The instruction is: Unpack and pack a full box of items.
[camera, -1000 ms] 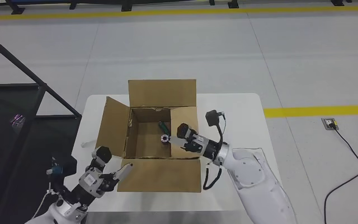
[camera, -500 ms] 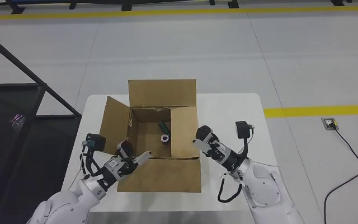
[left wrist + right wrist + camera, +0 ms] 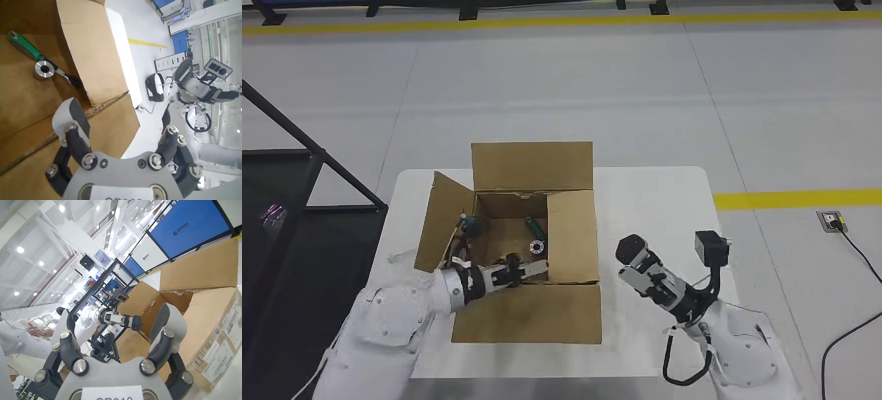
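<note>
An open cardboard box (image 3: 527, 310) stands in the middle of the white table (image 3: 662, 200). On its floor lie a green-handled ratchet wrench (image 3: 532, 226) (image 3: 24, 47) and a silver metal ring (image 3: 536, 247) (image 3: 44, 69), touching each other. My left gripper (image 3: 525, 270) (image 3: 121, 117) is open and empty above the box, over its front wall, a short way from the ring. My right gripper (image 3: 630, 252) (image 3: 115, 321) hangs open and empty outside the box, just off its right wall, and faces the box (image 3: 208, 313).
The box's right flap (image 3: 572, 235) folds inward over the opening. Its left flap (image 3: 442, 215) and rear flap (image 3: 532, 163) stand outward. A black metal rack (image 3: 302, 190) stands beside the table's left edge. There is bare table to the right of the box.
My left gripper has moved from the table's front left corner and come above the box's front edge. My right gripper has pulled out of the box and back to its right side.
</note>
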Tool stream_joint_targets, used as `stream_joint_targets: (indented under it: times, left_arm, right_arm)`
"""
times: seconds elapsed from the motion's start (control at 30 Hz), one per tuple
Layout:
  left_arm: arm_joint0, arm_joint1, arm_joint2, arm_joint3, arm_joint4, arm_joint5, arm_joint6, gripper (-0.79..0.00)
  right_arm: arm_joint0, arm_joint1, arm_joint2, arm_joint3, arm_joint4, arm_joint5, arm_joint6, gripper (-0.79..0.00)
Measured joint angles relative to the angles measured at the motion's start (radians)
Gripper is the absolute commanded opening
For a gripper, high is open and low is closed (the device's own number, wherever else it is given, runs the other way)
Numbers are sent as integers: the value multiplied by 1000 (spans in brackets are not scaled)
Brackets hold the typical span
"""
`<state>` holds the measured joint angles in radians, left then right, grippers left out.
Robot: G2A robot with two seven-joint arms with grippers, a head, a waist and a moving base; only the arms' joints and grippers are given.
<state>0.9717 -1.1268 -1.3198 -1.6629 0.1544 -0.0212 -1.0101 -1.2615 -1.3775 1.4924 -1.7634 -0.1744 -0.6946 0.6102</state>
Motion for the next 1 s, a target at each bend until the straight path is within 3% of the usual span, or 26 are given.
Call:
stream_joint_targets:
  times: [0.17, 0.47, 0.63, 0.8, 1.0]
  left_arm:
    - [-172, -30, 146, 214, -16, 29, -3, 0]
    - [-299, -80, 295, 450, -70, -49, 106, 0]
    - [-311, -95, 321, 507, -125, -136, 132, 0]
    - [-297, -92, 287, 546, -198, -221, 119, 0]
    - [-244, -75, 223, 498, -252, -272, 120, 0]
  right_arm:
    - [-80, 15, 63, -38, 20, -23, -6, 0]
    - [-128, 33, 91, -70, 35, -37, -12, 0]
    - [-135, 41, 91, -92, 31, -28, -17, 0]
    - [-143, 47, 79, -119, 9, -21, -30, 0]
    - [-144, 53, 63, -127, -5, -15, -48, 0]
